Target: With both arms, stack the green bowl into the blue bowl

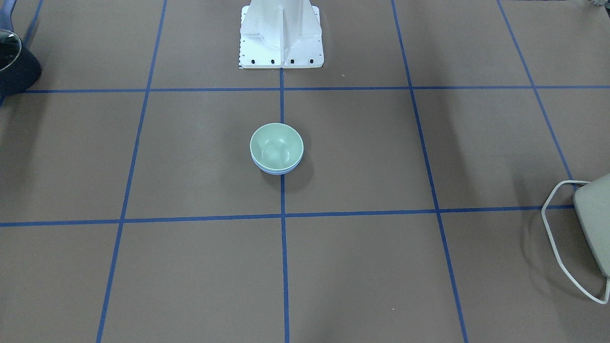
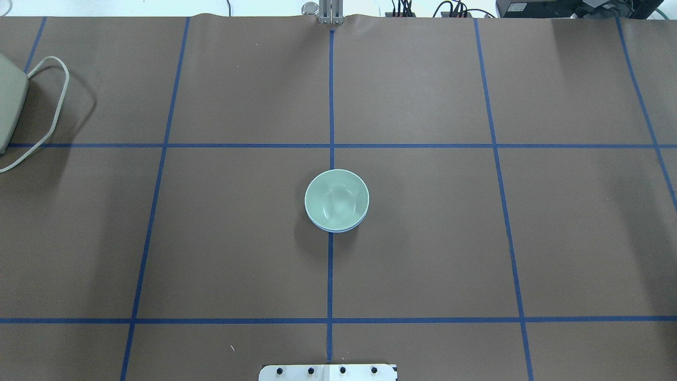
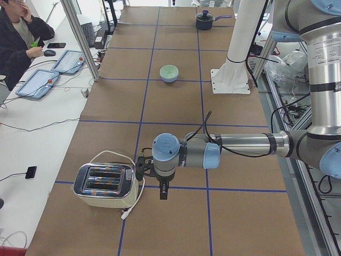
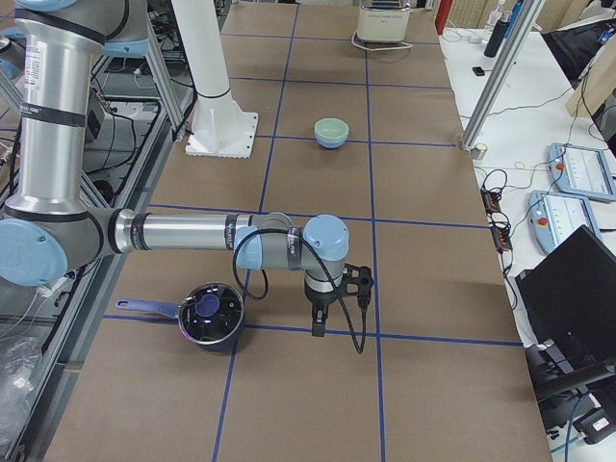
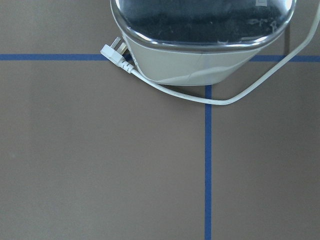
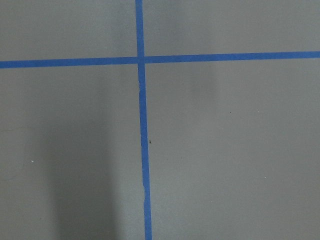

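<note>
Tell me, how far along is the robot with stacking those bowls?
Looks finished. Done: the green bowl sits nested in the blue bowl at the middle of the table. In hand: nothing; the left arm hangs by the toaster, the right arm by the pot, both far from the bowls. Left: nothing visible.

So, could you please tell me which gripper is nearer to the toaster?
Left. The left gripper hangs just beside the toaster, apart from it. The right gripper is far off at the opposite end, next to the dark pot.

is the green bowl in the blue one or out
In: the green bowl sits upright inside the blue bowl, whose rim peeks out beneath it.
</note>
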`<control>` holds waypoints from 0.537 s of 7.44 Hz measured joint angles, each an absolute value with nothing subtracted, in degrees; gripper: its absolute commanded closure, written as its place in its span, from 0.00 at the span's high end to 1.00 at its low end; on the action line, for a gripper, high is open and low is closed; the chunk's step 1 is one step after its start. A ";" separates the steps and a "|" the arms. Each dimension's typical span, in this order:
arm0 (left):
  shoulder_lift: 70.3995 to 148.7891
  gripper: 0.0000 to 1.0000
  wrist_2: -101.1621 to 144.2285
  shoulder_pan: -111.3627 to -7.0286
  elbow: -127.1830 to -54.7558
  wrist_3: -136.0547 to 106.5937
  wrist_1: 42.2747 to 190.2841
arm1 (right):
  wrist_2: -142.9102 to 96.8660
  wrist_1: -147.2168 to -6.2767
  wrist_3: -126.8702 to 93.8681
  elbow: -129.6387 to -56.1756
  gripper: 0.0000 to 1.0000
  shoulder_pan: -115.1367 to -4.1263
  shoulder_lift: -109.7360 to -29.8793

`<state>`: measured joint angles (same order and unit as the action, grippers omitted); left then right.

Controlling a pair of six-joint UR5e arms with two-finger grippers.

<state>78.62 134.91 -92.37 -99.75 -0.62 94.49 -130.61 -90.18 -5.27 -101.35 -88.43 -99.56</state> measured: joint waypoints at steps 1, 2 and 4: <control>78.54 0.99 134.91 -92.37 -99.95 -0.61 94.49 | -130.61 -90.18 -5.27 -101.30 1.00 -88.43 -99.60; 78.51 0.99 134.91 -92.37 -100.18 -0.62 94.48 | -130.61 -90.18 -5.27 -101.27 1.00 -88.42 -99.68; 78.54 0.99 134.88 -92.37 -100.63 -0.61 94.50 | -130.53 -90.23 -5.22 -101.20 1.00 -88.42 -99.83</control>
<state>78.54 134.88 -92.37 -100.63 -0.61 94.50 -130.53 -90.23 -5.22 -101.20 -88.42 -99.83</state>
